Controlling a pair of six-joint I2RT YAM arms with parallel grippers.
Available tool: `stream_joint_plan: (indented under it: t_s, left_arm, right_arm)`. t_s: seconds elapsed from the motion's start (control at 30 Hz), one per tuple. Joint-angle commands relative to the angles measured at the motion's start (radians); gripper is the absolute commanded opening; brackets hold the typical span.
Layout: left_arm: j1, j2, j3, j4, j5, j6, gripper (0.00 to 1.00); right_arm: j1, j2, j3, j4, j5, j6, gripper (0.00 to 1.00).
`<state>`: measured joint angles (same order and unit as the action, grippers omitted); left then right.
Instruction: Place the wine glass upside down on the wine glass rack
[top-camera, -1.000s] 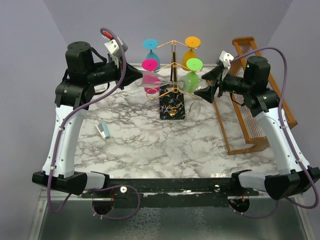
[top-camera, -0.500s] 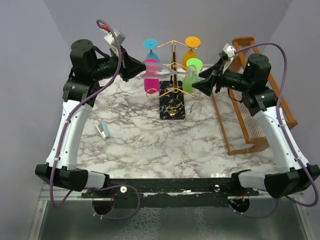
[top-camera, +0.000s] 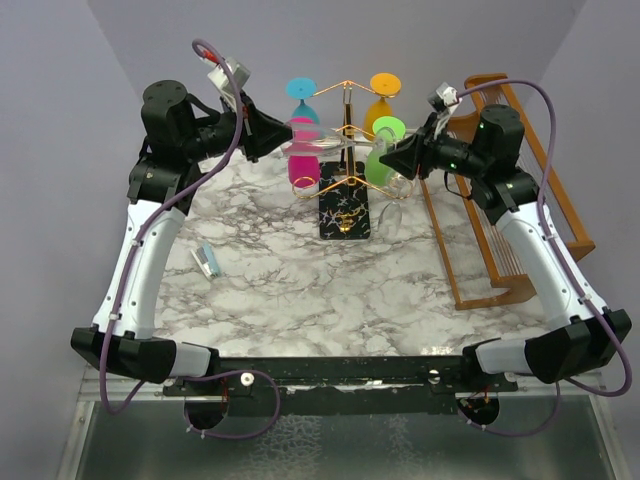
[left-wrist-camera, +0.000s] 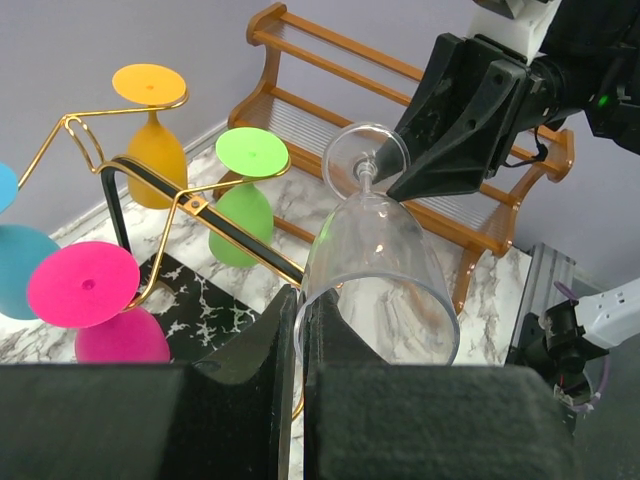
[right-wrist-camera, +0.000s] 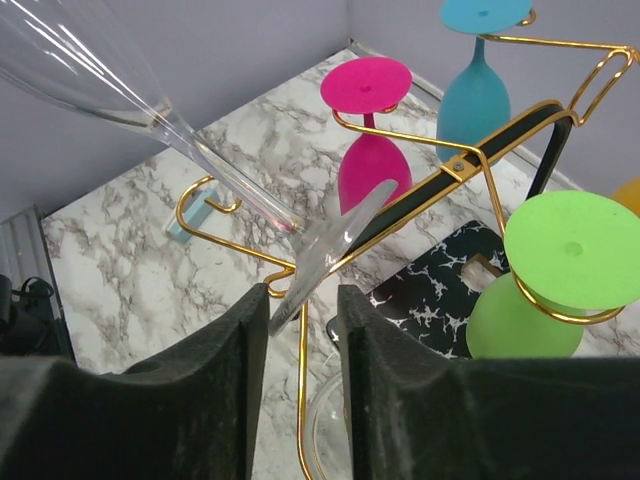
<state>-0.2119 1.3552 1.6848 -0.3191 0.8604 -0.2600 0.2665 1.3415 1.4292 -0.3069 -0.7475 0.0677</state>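
A clear wine glass lies almost level in the air in front of the gold wire rack, which has a black speckled base. My left gripper is shut on the rim of its bowl. Its stem points at my right gripper. In the right wrist view the glass's foot sits between the open fingers of my right gripper, close to the left finger. The rack's lower scroll arm runs just under the foot.
Blue, orange, pink and green glasses hang upside down on the rack. Another clear glass hangs upside down from the rack's lower right arm. A brown wooden slatted rack is at the right. A small light-blue object lies on the marble table.
The left arm shifted the clear glass a little at the rack's middle tier, then held still. The right gripper moved left and now has the glass's foot between its fingers.
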Motion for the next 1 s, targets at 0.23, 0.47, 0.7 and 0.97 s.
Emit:
stream_joint_plan:
  t_s: [0.23,0.47,0.7,0.97]
  left_arm:
    - [-0.015,-0.026,-0.061,0.057,0.002,0.0,0.0]
    - [-0.015,-0.036,-0.067,0.028,0.002,0.044,0.09]
    - [-0.015,-0.058,-0.08,-0.057,-0.027,0.141,0.4]
    - [-0.015,-0.11,-0.037,-0.269,-0.356,0.405,0.67]
  right_arm:
    - [0.01,-0.008,-0.006,0.069,0.073,0.063,0.03]
    - [0.01,-0.013,0.009,0.059,0.177,0.014,0.01]
    - [0.008,-0.016,0.049,0.075,0.295,-0.059,0.01]
    - [0.008,0.007,0.123,0.061,0.389,-0.13,0.01]
